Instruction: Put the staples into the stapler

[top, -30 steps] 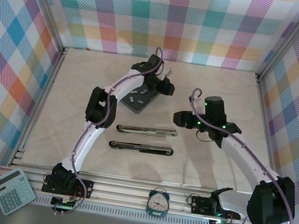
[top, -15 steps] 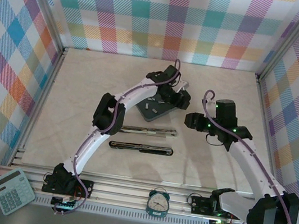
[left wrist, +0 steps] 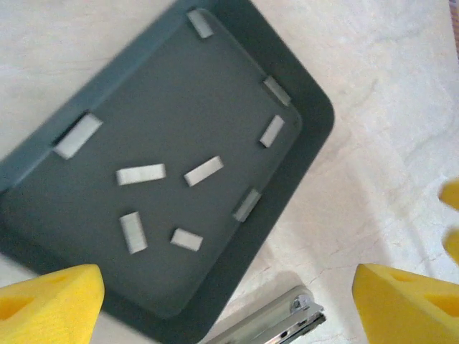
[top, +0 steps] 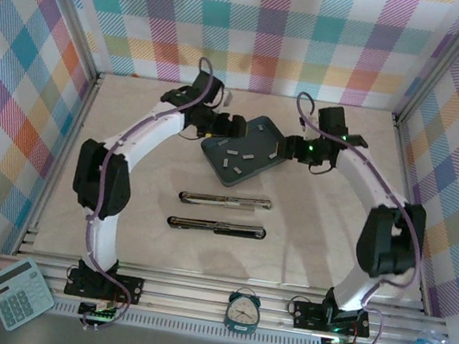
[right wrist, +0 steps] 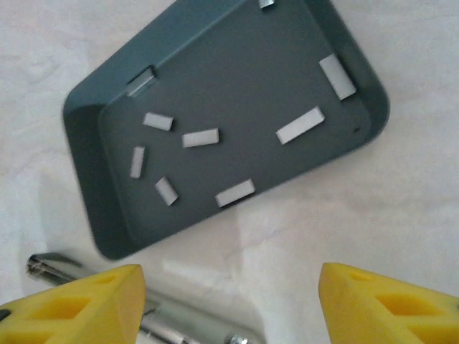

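Left gripper [left wrist: 226, 304]: open, empty, over the tray's [left wrist: 315, 107] left edge.
Right gripper [right wrist: 229, 301]: open, empty, over the tray's right edge; neither is clearly nearer.
Staples [left wrist: 204, 170]: loose inside the tray, below both grippers, long axes mixed.
Staplers [top: 225, 198]: near side of the tray, long axes left-right.

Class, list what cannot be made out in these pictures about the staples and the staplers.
- Top view: the staples in the tray are too small to count.
- Left wrist view: the bottom edge cuts off the stapler end, and the rest is unseen.
- Right wrist view: the bottom edge and a yellow finger hide most of a stapler. Which stapler it is cannot be told.
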`<state>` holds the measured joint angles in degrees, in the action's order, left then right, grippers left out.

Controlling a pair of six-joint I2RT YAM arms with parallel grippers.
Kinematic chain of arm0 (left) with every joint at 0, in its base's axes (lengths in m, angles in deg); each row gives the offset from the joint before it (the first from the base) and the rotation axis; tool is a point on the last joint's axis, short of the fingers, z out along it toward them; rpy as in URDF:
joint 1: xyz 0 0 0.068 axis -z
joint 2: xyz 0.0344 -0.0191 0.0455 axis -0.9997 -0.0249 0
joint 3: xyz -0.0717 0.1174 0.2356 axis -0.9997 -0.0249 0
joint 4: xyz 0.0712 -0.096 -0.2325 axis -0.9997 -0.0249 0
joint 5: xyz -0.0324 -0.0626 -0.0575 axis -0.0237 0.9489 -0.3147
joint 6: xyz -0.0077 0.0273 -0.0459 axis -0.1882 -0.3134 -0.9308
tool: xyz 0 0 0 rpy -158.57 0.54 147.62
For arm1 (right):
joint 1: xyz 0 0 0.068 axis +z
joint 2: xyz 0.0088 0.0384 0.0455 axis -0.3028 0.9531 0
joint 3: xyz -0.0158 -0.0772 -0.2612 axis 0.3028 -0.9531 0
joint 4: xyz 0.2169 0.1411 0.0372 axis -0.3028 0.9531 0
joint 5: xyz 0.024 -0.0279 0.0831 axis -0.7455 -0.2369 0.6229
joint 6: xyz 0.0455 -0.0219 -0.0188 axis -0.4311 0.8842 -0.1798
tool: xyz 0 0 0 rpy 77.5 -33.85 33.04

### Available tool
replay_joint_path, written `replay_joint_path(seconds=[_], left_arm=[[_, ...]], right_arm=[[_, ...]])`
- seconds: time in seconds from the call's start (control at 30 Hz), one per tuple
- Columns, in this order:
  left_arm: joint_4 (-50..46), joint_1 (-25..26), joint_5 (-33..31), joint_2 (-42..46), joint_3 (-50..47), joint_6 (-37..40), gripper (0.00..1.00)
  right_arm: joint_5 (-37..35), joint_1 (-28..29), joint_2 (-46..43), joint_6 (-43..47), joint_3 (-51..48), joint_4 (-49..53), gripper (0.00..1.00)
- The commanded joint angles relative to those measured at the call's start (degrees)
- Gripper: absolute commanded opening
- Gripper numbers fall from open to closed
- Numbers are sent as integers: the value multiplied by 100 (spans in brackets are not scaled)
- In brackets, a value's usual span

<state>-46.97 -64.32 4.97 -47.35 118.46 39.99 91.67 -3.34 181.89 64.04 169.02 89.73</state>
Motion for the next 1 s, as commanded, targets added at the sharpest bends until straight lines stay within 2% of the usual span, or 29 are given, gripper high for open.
replay_joint_path(seconds=[0.0,0.3,0.47,0.77,0.97], left_arm=[[211,-287,-175,203,-611,-389,90],[483,-421,-187,-30,-1147,-574,90],[677,-427,-99,-372,-1157,-712,90],[825,-421,103,-737,-1139,-840,89],[1038,-386,292,-930,-1007,-956,88]], right_arm=[[8,-101,696,327,796,379,68],[-265,-172,2309,968,2592,798,69],[-33,-223,2934,1070,3249,891,69],[-389,-286,3450,1253,3675,867,68],[439,-293,3609,1264,3735,908,66]])
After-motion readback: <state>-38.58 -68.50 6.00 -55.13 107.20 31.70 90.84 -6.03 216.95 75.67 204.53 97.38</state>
